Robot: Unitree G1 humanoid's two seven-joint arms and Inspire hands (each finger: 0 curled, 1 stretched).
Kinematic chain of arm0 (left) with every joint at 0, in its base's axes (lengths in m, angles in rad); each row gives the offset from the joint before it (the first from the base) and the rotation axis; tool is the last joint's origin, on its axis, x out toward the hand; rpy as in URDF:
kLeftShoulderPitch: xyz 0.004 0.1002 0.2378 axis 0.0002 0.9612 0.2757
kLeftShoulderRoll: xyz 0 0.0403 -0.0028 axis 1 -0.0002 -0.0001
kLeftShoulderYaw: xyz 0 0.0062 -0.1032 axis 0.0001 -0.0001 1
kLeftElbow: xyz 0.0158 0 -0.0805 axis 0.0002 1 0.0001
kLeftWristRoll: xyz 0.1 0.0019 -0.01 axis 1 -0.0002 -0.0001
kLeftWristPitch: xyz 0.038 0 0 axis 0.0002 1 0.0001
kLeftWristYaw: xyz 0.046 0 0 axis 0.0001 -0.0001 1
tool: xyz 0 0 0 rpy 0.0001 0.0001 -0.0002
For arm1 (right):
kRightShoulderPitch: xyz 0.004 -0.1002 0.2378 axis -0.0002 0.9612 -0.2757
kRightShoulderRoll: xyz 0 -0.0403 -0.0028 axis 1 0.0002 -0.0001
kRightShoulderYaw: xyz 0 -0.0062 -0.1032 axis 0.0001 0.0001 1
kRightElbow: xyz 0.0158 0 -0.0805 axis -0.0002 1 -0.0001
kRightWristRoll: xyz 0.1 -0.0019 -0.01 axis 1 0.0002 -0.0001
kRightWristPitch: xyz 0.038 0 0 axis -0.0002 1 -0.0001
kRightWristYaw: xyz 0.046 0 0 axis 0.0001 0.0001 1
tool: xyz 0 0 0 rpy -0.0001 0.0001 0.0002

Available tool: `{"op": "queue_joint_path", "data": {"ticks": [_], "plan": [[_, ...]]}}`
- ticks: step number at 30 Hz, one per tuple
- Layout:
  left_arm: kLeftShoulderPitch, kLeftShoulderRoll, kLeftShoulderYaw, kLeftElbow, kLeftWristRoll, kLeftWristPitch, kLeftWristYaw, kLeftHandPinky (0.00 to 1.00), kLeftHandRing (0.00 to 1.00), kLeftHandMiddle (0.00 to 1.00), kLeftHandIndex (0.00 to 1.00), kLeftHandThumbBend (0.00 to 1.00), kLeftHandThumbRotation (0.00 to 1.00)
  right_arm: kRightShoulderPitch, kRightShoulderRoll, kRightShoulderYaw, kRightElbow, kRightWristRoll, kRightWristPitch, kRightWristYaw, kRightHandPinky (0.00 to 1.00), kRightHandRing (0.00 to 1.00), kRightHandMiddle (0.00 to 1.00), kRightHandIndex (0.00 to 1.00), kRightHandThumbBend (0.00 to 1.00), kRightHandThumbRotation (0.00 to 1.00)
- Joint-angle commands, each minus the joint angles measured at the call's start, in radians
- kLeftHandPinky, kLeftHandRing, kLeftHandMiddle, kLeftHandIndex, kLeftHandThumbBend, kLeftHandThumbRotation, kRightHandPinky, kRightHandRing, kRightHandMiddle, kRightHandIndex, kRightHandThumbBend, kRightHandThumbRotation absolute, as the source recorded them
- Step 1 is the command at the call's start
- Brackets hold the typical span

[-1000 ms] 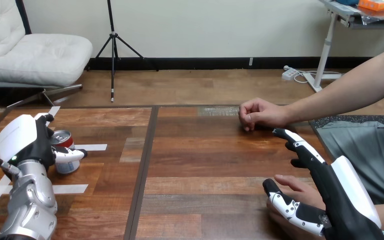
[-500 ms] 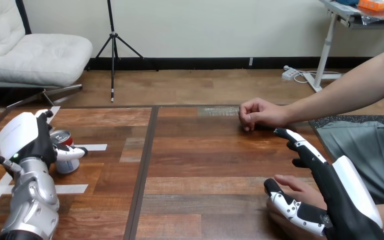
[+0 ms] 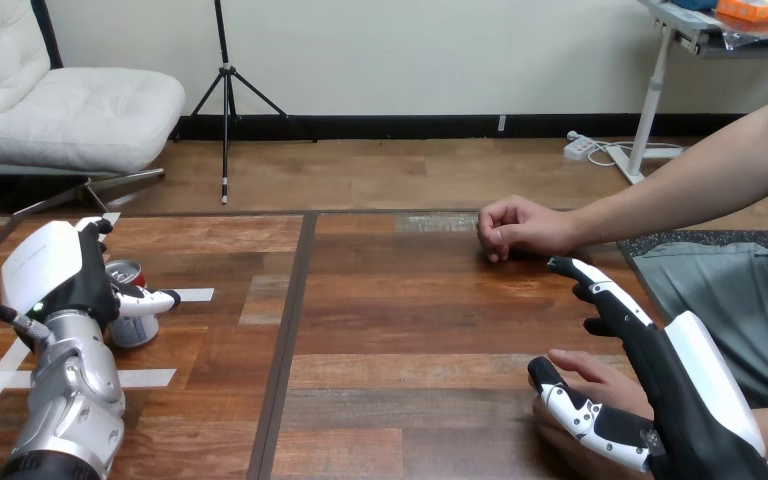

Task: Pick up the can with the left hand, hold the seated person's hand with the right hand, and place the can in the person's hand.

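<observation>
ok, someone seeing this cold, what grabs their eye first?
Probably the left hand at the table's left, its thumb curled across the front of an upright can. Next, the right hand at the lower right, fingers straight, reaching over the person's near hand, with no grip visible. The person's far hand rests in a loose fist further back.
</observation>
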Motion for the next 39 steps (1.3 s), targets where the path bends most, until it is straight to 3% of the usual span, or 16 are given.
{"op": "queue_joint_path", "data": {"ticks": [1,18,31,37,39], "plan": [[-0.084,0.006,-0.003,0.023,0.002,-0.014,0.02,0.62,0.76,0.81,0.83,0.82,0.17,-0.037,-0.019,-0.009,-0.052,0.01,-0.014,0.002,0.82,0.91,0.94,0.9,0.33,0.0],[-0.111,0.005,-0.012,0.096,0.003,-0.049,0.049,0.65,0.77,0.83,0.83,0.83,0.18,-0.032,-0.016,-0.008,-0.055,0.013,-0.014,0.002,0.82,0.92,0.94,0.9,0.33,0.0],[-0.119,0.005,-0.033,0.112,0.025,-0.031,0.054,0.73,0.84,0.87,0.87,0.82,0.21,-0.032,-0.019,-0.014,-0.057,0.014,-0.011,0.003,0.83,0.92,0.94,0.91,0.33,0.0],[-0.121,0.004,-0.034,0.131,0.023,-0.049,0.073,0.7,0.81,0.86,0.88,0.83,0.21,-0.032,-0.021,-0.017,-0.056,0.016,-0.015,0.003,0.83,0.92,0.94,0.91,0.33,0.0],[-0.122,0.004,-0.033,0.138,0.02,-0.059,0.082,0.65,0.77,0.83,0.87,0.83,0.19,-0.032,-0.022,-0.017,-0.054,0.016,-0.019,0.002,0.83,0.92,0.94,0.91,0.33,0.0]]}}
